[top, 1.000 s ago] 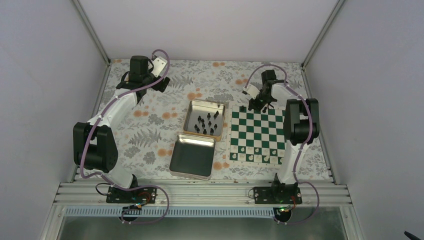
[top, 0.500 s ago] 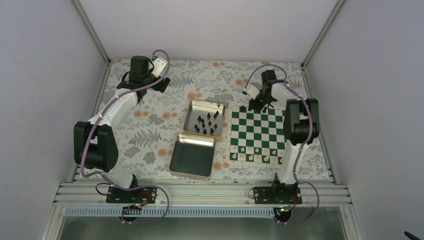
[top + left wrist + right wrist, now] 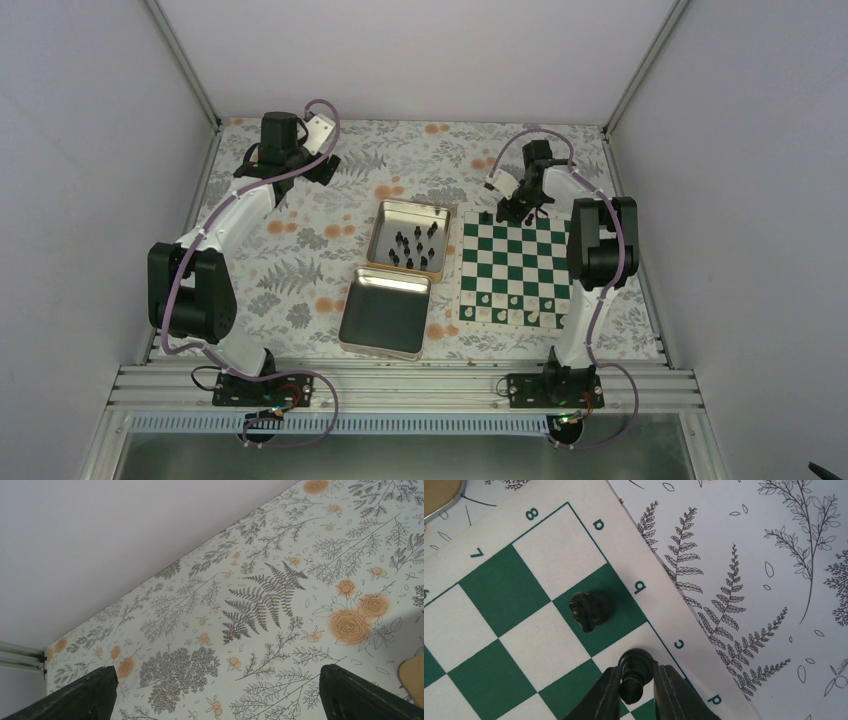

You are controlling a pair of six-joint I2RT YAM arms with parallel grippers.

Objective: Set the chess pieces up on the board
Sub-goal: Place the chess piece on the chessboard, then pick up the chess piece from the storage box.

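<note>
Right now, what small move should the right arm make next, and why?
Probably open the fingers further to let go of the black piece. The right gripper is opening around it over the white square by the letter c, beside the other piece, which stands on the next green square. I cannot tell whether its base touches yet, so letting go is judged only from the gripper opening there.

Black chess pieces (image 3: pixel 590 610), green-and-white checked board (image 3: pixel 499 590), tablecloth (image 3: pixel 260 605) printed with grey ferns, orange roses.
</note>
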